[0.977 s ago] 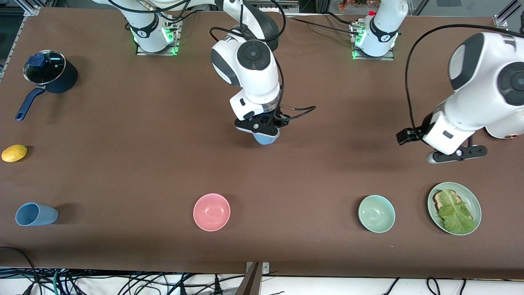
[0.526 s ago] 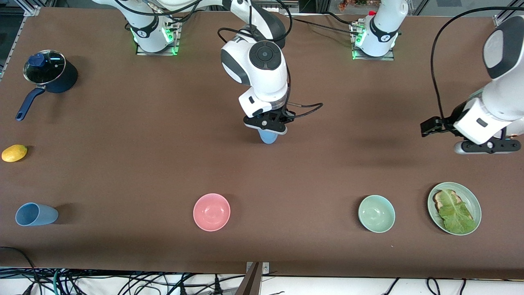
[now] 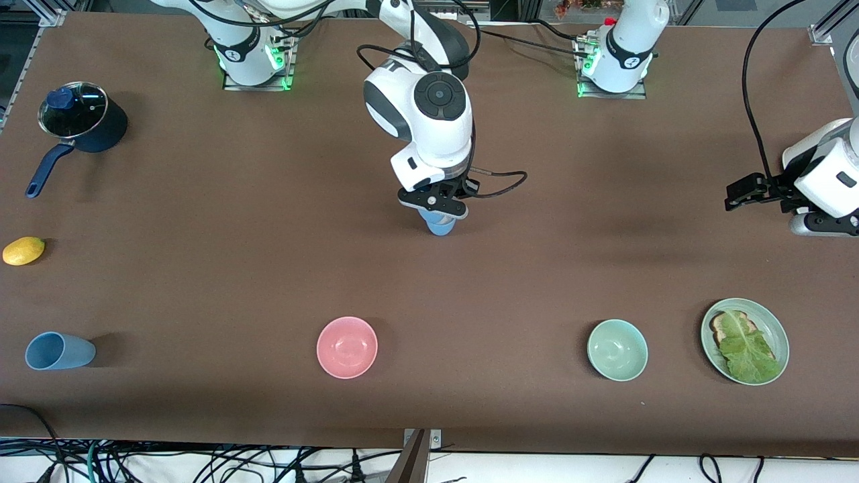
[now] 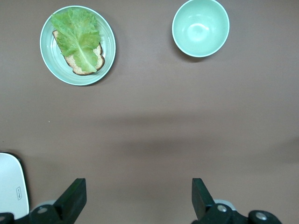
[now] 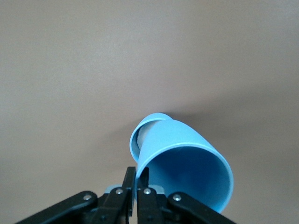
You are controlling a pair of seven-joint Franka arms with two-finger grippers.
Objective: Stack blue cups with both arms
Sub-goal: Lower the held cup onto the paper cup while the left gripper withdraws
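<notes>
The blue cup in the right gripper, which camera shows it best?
The right wrist view: the blue cup fills it, rim pinched by the right gripper. The front view shows only its bottom; the left wrist view misses it.

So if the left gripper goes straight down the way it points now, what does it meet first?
Probably only bare table. The open left gripper points down at brown surface; the plate and green bowl lie off its line.

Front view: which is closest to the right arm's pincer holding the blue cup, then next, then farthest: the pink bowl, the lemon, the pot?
From the right pincer, shut on the blue cup:
1. Pink bowl, nearer the front camera.
2. Pot, at the right arm's end of the table, up by the bases.
3. Lemon, at the table's edge on that same end.
</notes>
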